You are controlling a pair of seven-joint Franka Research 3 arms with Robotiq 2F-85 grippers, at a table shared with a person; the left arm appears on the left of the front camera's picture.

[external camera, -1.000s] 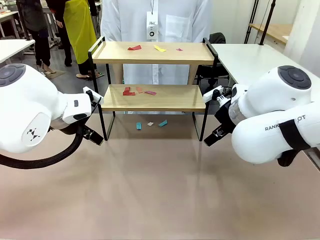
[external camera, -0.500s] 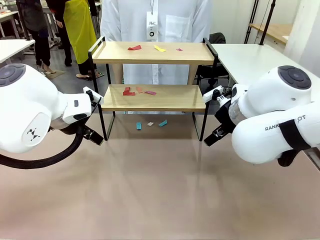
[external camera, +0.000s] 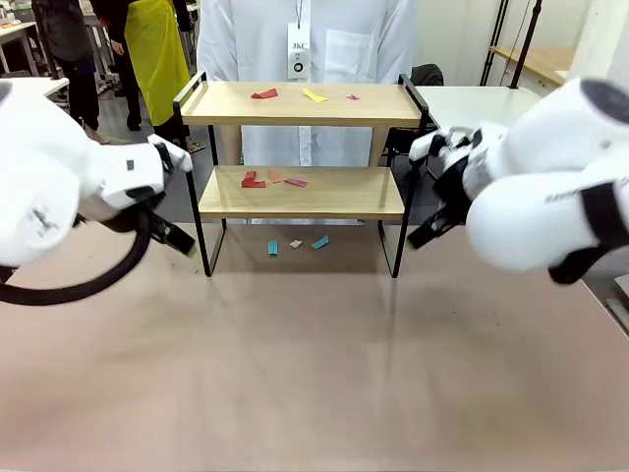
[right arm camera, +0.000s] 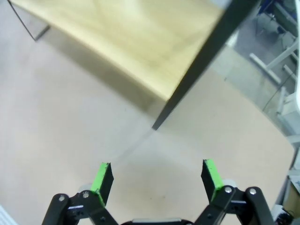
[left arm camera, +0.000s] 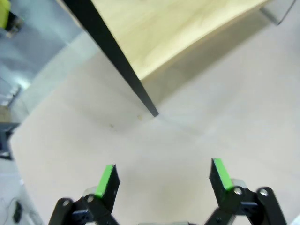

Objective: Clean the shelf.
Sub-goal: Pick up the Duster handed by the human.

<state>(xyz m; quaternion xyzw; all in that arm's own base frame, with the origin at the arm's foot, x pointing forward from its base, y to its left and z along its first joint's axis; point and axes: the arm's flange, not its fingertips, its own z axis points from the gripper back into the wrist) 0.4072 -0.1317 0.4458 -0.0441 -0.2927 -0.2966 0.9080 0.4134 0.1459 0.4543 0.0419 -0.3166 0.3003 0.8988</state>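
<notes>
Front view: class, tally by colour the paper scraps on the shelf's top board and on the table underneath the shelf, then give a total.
Red scrap: 1
Yellow scrap: 1
Pink scrap: 1
Teal scraps: 2
Pale scrap: 1
Total: 6

One shelf (external camera: 301, 205) of two boards. Scraps (external camera: 264, 93): three on the top board, three or four on the lower, three on the table (external camera: 314, 374) beneath. Two grippers: left gripper (left arm camera: 163, 173), right gripper (right arm camera: 158, 176). One person (external camera: 305, 39) just behind the shelf, others further back.
</notes>
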